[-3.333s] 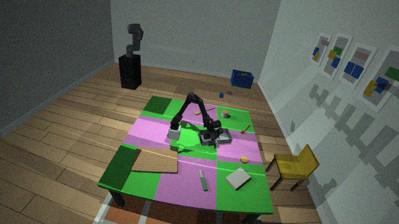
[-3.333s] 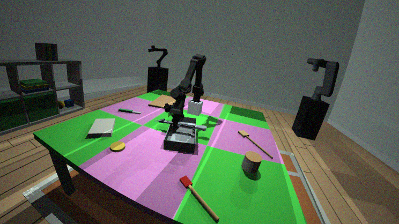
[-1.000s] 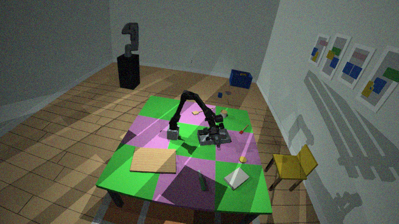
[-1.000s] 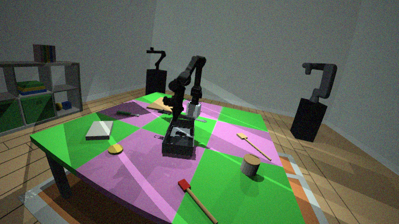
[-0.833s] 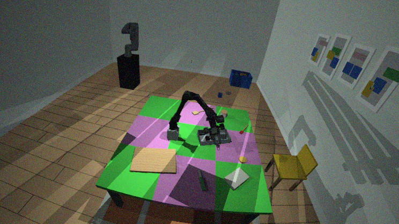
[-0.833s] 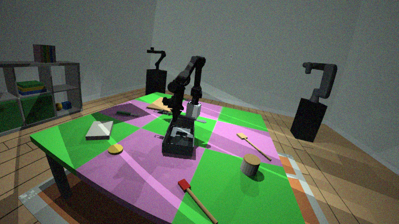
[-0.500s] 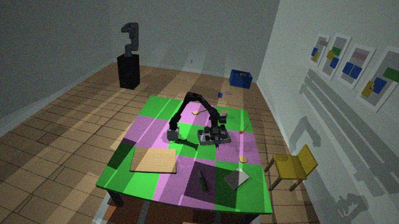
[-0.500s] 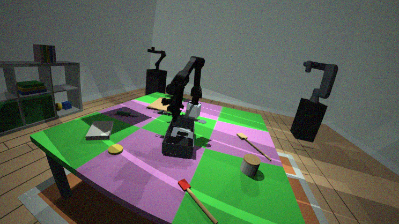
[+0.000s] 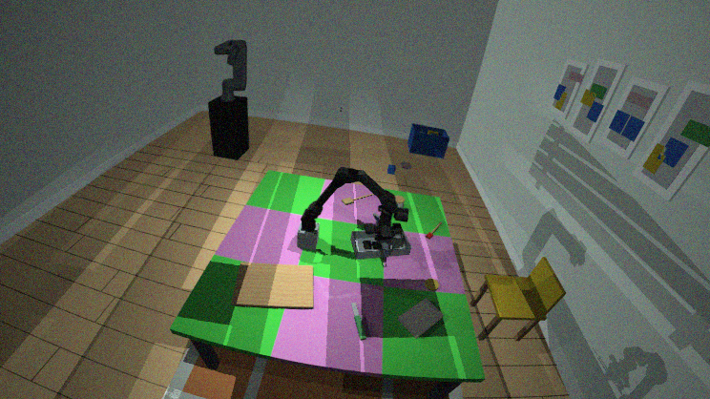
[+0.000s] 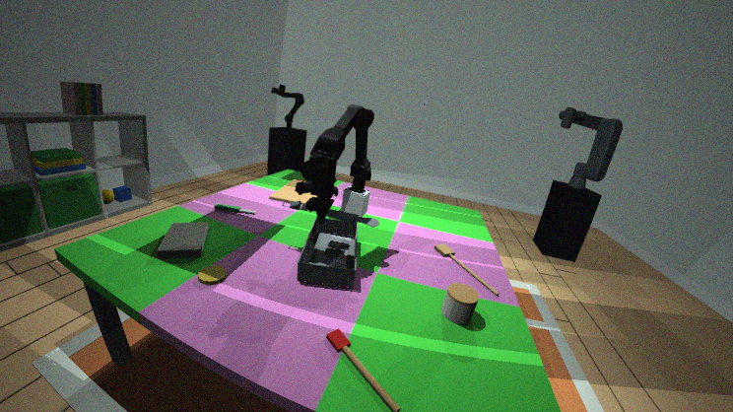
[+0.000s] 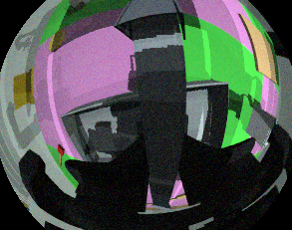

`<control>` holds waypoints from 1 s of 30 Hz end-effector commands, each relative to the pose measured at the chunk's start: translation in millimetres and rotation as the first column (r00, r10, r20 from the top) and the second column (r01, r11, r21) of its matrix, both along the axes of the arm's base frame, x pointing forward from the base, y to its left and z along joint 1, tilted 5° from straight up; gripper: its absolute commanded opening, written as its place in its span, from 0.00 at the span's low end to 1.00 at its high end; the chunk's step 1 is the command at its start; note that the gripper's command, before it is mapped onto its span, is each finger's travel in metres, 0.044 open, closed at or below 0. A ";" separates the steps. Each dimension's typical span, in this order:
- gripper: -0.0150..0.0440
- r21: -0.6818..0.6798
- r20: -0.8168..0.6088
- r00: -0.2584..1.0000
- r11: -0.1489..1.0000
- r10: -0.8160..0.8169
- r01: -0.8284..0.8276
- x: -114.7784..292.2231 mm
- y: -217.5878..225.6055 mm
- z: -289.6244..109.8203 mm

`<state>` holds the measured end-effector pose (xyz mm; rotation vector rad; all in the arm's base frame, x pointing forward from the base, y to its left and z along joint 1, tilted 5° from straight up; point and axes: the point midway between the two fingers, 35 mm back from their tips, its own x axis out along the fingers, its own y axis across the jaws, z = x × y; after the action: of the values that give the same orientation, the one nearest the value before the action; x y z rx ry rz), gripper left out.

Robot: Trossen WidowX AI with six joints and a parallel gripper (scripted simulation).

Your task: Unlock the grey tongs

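While claw (image 10: 322,211) clamps tongs (image 11: 157,94) above tin (image 10: 327,271), we keep tips pointing down, squeeze firmly so lock frees, hold wrist steady, then carry to board (image 9: 275,284) without knocking tin rim.

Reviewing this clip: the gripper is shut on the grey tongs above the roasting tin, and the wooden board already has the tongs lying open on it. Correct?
Not quite. The gripper is shut on the grey tongs above the roasting tin, but the wooden board has no tongs on it yet. The top view shows the board bare, well apart from the tin.
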<state>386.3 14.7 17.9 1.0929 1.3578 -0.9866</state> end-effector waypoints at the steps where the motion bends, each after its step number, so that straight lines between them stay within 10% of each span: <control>1: 0.00 -0.010 -0.023 1.000 1.000 0.008 -0.008 0.9 -0.6 2.6; 30: 0.00 -0.034 -0.031 0.964 0.964 -0.264 0.263 -20.3 -123.9 15.3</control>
<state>370.1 -86.7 23.2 1.2284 1.2845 -1.1948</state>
